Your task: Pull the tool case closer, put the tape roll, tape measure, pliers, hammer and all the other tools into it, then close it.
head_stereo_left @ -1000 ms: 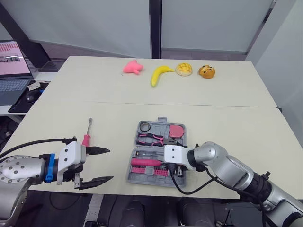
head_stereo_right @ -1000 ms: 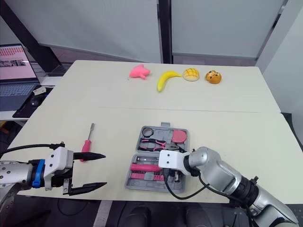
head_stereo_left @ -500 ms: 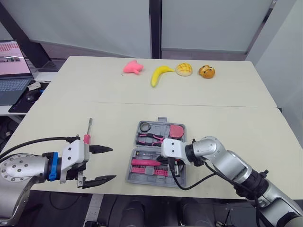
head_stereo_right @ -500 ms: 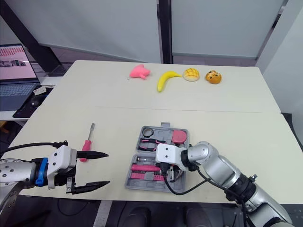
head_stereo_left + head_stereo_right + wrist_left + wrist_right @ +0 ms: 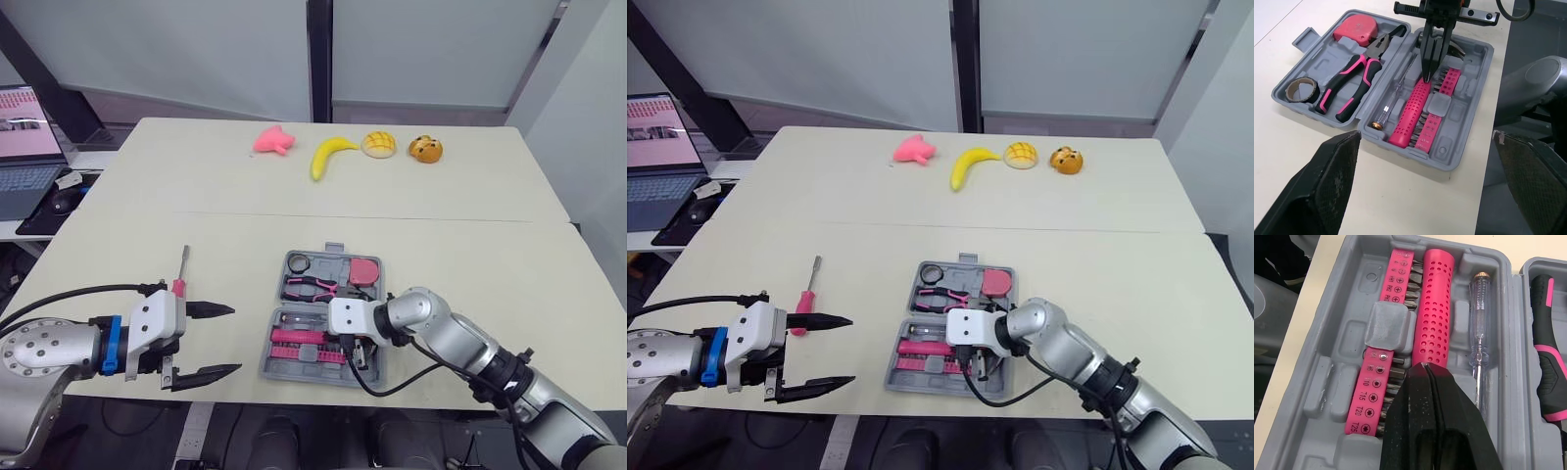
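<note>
Tool case [image 5: 270,360] lies open near the table's [image 5: 441,225] front edge. The right pincer [image 5: 1425,369], fingers pressed shut, tips onto the pink handle [image 5: 1432,308] inside; push straight down, gently, to seat it. The left pincer [image 5: 235,339] hangs open beside the loose screwdriver [image 5: 179,284].

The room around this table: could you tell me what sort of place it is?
Probably an office or lab used for robot trials: a laptop beside the table, pale wall panels behind, toy food laid out.
</note>
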